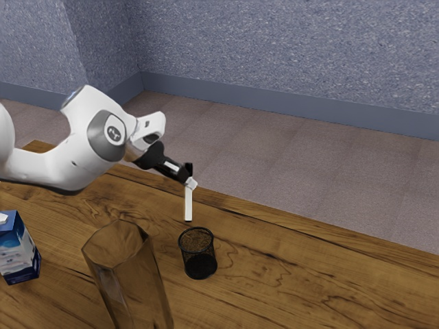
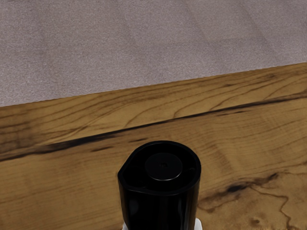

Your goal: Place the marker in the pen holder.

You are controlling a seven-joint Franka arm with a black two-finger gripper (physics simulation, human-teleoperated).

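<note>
Marker [image 1: 188,205] upright in the grip of the gripper [image 1: 191,182], black end above, white barrel below.

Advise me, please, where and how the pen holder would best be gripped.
Probably by the rim of the pen holder, from above, one finger inside, one outside: it stands upright, open-topped and thin-walled. The pincer should release the marker first.

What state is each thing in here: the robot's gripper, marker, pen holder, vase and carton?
Gripper: shut on the marker.
Marker: held upright, black end up, outside the pen holder.
Pen holder: standing upright, open-topped.
Vase: standing upright, open-topped.
Carton: standing upright.
</note>
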